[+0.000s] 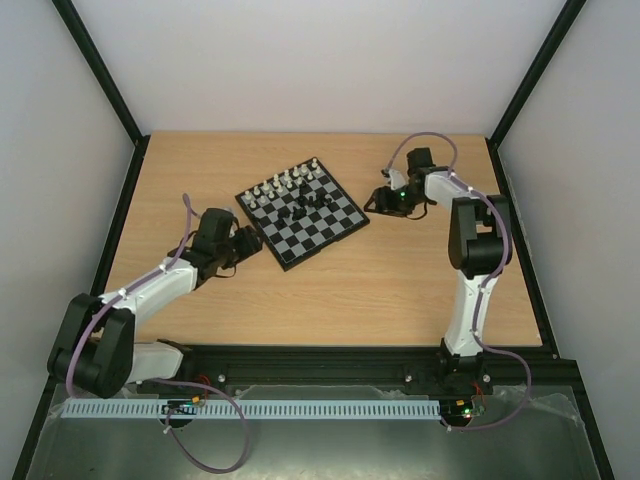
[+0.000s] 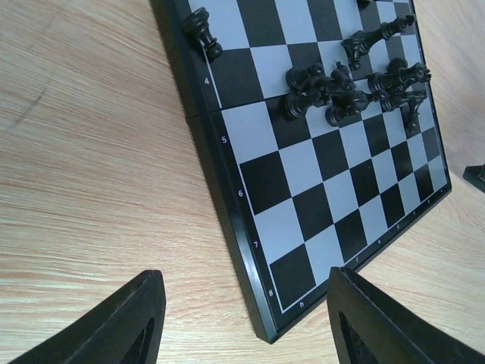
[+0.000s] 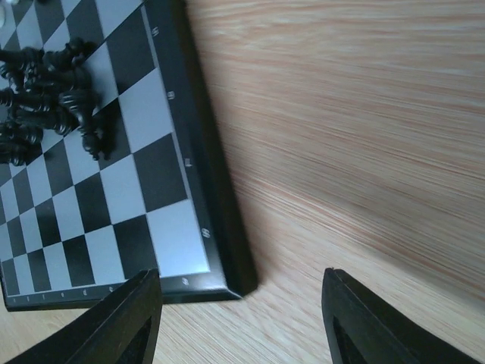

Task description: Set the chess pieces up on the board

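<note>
Top view: small square chessboard (image 1: 302,212) of black and pale grey squares lies askew on the light wooden table (image 1: 380,290); tiny white chessmen (image 1: 280,186) stand in rows along its far-left edge, black chessmen (image 1: 308,208) crowd its middle. The left gripper (image 1: 243,245) is just beside its near-left edge, the right gripper (image 1: 378,197) near its right corner. Left wrist view: jaws of the left gripper (image 2: 246,277) stand apart, grasping nothing, one chessboard (image 2: 303,205) corner seen between them. Right wrist view: the right gripper (image 3: 241,274) is released too, empty

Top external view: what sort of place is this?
Probably a lab robot cell: white walls and black frame posts enclose a wooden tabletop holding a chessboard; the left arm and right arm are bolted to a black rail.
</note>
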Robot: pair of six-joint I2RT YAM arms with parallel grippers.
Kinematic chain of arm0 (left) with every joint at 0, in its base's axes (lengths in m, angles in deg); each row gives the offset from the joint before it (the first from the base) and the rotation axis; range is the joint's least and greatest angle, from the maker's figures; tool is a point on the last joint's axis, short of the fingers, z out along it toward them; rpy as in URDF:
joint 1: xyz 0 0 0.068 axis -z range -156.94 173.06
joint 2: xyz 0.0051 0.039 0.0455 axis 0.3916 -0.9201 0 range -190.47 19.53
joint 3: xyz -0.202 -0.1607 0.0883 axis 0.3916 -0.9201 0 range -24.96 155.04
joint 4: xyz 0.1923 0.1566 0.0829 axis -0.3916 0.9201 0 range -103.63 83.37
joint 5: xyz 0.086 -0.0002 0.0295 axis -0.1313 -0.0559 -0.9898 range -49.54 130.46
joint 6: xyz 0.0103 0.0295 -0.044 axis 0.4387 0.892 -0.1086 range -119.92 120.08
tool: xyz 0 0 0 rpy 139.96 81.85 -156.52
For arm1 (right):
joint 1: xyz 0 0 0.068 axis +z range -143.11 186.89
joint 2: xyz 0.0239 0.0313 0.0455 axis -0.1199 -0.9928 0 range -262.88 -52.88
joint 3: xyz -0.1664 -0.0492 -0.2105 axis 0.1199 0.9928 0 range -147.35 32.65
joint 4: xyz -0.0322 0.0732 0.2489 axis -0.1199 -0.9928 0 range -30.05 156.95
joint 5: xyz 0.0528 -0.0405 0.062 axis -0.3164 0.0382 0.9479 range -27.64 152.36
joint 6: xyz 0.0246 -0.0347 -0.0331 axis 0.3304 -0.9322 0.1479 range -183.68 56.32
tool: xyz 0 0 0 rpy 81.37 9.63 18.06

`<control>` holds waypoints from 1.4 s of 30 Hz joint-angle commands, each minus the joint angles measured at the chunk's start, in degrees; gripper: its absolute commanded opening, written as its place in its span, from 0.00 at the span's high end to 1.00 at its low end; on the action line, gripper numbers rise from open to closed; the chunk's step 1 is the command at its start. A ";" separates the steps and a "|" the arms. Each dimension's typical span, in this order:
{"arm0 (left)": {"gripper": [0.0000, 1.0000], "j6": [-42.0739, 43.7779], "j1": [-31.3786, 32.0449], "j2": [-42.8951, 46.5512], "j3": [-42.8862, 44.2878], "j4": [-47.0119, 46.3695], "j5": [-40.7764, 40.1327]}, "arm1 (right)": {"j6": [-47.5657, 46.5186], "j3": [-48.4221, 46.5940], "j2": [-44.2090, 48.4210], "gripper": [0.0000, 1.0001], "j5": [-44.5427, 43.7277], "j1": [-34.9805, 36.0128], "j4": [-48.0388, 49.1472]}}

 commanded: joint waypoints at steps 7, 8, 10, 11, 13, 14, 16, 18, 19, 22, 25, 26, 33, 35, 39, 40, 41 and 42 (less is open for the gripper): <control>0.38 -4.29 0.54 -6.14 -1.71 -8.66 0.94 | -1.32 -3.93 -5.26 0.46 0.42 3.25 -4.68; 0.38 -4.22 0.58 -7.12 -1.69 -9.61 1.42 | -1.51 -3.94 -5.43 0.47 0.24 3.43 -4.93; 0.38 -4.34 0.62 -8.88 -1.27 -10.89 2.01 | -2.09 -3.93 -5.50 0.49 0.16 3.75 -5.29; 0.37 -4.35 0.58 -9.82 -0.99 -11.45 2.24 | -2.26 -3.84 -5.46 0.50 0.18 3.85 -5.37; 0.37 -4.30 0.69 -11.64 -0.12 -11.84 2.11 | -2.74 -3.00 -5.16 0.51 0.11 3.99 -5.43; 0.37 -4.19 0.55 -12.46 0.33 -11.87 1.89 | -2.98 -2.52 -5.04 0.52 0.25 4.09 -5.45; 0.37 -3.94 0.57 -13.94 1.16 -11.95 1.55 | -3.61 -1.61 -4.65 0.53 0.41 4.29 -5.52; 0.37 -3.51 0.55 -15.21 1.71 -12.46 1.69 | -4.21 -0.77 -4.20 0.54 0.78 4.50 -5.68; 0.37 -3.12 0.54 -15.79 1.80 -13.24 2.13 | -4.56 -0.44 -3.98 0.54 0.99 4.64 -5.86; 0.38 -2.65 0.53 -17.62 2.28 -14.50 2.46 | -5.42 0.56 -3.19 0.55 1.22 5.27 -6.45; 0.43 -1.65 0.54 -19.94 3.49 -14.86 3.36 | -6.04 2.16 -1.76 0.56 1.41 5.95 -6.76; 0.44 -1.36 0.53 -20.45 3.86 -14.96 3.83 | -6.14 3.00 -1.15 0.56 1.33 6.19 -6.63; 0.46 -0.27 0.71 -20.18 3.33 -14.25 4.79 | -7.31 9.99 4.11 0.57 2.68 7.17 -6.25; 0.46 0.03 0.79 -19.35 2.56 -14.11 5.13 | -7.80 11.79 5.70 0.57 2.72 7.42 -6.38; 0.49 1.97 0.88 -17.60 1.37 -12.96 6.30 | -9.01 14.75 9.00 0.58 2.94 8.04 -7.30; 0.49 2.57 0.95 -17.09 1.10 -12.78 6.52 | -9.18 15.46 9.77 0.58 2.95 8.25 -7.42; 0.49 3.08 1.04 -16.72 0.94 -12.67 6.84 | -9.40 16.16 10.49 0.58 2.99 8.34 -7.58; 0.50 3.45 1.06 -16.26 0.81 -12.40 7.15 | -9.68 16.93 11.13 0.58 2.87 8.56 -7.73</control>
